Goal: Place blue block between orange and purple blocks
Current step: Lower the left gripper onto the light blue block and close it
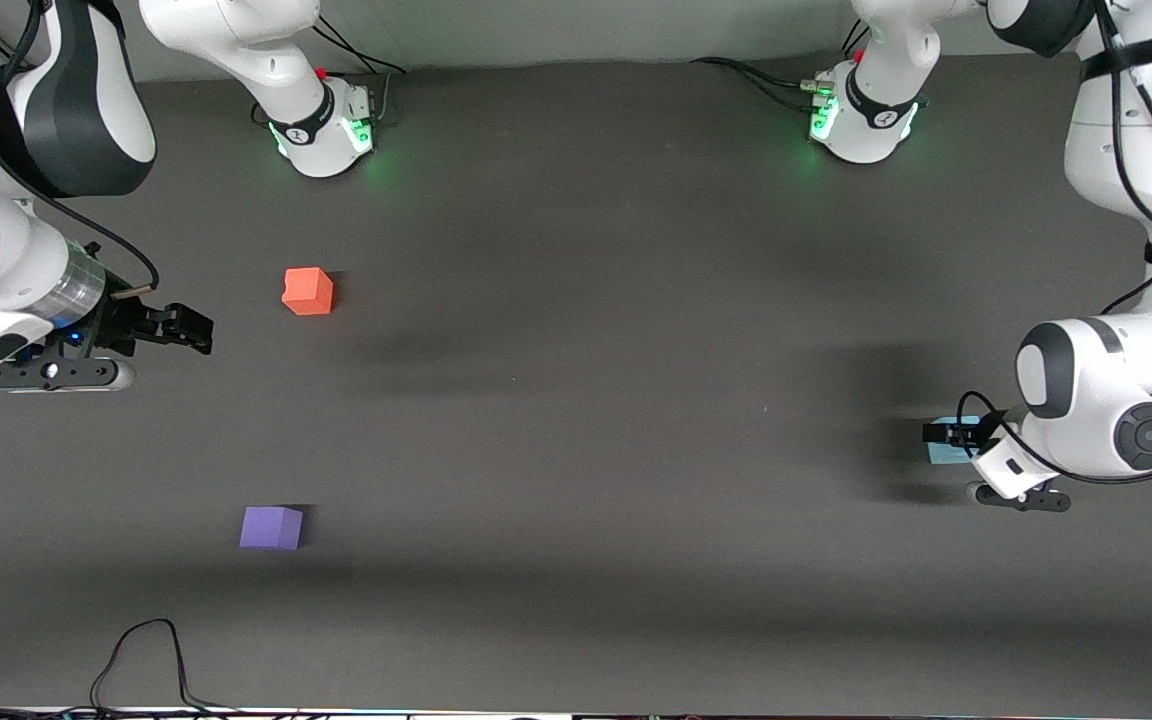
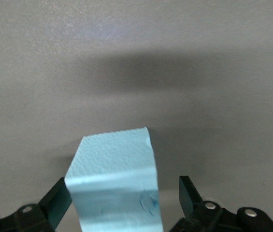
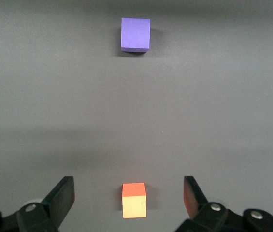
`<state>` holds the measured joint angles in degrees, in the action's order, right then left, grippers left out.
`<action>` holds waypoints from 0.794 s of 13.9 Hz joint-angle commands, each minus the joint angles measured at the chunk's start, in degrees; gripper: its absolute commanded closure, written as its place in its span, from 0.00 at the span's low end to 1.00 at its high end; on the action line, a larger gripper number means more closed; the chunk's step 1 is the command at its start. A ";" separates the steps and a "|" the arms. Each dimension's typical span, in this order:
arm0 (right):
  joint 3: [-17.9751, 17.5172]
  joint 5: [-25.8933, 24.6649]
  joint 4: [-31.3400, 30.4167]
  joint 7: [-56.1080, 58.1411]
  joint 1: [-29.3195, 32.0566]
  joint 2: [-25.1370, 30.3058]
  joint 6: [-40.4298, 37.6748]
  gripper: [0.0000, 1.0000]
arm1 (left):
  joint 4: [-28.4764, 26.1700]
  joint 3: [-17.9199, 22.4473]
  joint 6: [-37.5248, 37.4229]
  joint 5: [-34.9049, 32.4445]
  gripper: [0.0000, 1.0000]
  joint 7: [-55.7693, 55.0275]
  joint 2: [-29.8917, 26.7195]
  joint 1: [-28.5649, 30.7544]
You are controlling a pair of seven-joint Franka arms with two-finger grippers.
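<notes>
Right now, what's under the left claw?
The blue block sits on the table between the open left claw's fingers. In the front view the claw covers most of it.

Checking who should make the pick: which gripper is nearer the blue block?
Left. The left gripper sits open around the blue block, fingers on either side. The right gripper waits open at the other end of the table, beside the orange block.

Front camera high, facing arms; wrist cameras look down, left nearest table.
</notes>
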<state>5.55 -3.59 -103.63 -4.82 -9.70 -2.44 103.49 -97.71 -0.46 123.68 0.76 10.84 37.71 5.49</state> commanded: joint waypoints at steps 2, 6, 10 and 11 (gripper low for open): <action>0.07 -0.63 -0.86 -0.01 -0.23 -0.02 0.93 0.00 | -0.38 -0.16 1.48 0.55 0.24 1.12 0.61 0.84; 0.51 -0.54 -2.45 0.34 -0.23 0.68 2.51 0.00 | -0.20 -0.07 -2.10 0.73 0.75 0.07 -1.40 0.75; 0.51 -0.54 -2.45 0.34 -0.23 0.68 2.51 0.00 | 0.24 -0.07 -24.48 0.73 0.69 0.94 -18.06 3.11; 0.51 -0.54 -2.45 0.34 -0.23 0.68 2.51 0.00 | 0.15 -0.07 -28.36 1.08 0.70 0.94 -22.11 3.82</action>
<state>5.78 -3.59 -105.34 -4.82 -9.67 -2.49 105.24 -94.43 -0.39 102.47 0.98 10.82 26.70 7.19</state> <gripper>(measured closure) 0.000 0.436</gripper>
